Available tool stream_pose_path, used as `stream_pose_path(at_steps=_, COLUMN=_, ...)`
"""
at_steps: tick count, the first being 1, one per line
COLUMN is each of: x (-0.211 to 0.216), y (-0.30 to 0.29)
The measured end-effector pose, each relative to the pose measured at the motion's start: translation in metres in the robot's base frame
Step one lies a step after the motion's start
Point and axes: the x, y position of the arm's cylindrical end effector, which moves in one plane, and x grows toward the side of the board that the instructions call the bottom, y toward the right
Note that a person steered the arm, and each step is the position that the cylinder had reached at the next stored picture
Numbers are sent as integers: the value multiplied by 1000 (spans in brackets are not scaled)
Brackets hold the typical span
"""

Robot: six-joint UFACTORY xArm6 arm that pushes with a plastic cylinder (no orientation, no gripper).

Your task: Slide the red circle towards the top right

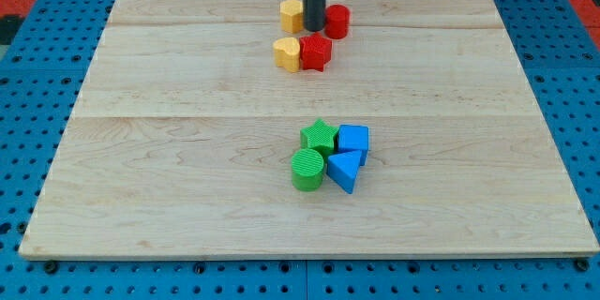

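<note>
The red circle (337, 22) stands near the view's top, right of centre. My tip (314, 30) rests on the board just left of it, touching or nearly so, between it and a yellow hexagon block (292, 15). Below them sit a yellow heart block (287, 53) and a red star block (316, 53), side by side.
A cluster lies lower, at mid-board: a green star (320, 136), a green circle (307, 169), a blue cube (353, 139) and a blue triangle (344, 170). The wooden board (141, 150) lies on a blue perforated base (37, 84).
</note>
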Motion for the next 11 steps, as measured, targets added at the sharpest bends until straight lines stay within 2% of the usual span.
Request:
stream_pose_path(at_steps=1, x=0, y=43)
stream_pose_path(at_steps=2, x=-12, y=47)
stream_pose_path(at_steps=3, x=-49, y=45)
stream_pose_path(at_steps=4, x=-56, y=61)
stream_pose_path(at_steps=5, x=-9, y=82)
stream_pose_path(at_steps=6, x=17, y=96)
stream_pose_path(at_steps=7, x=-13, y=89)
stream_pose_path(at_steps=8, x=-19, y=49)
stream_pose_path(at_steps=9, x=13, y=47)
stream_pose_path(at_steps=11, x=59, y=122)
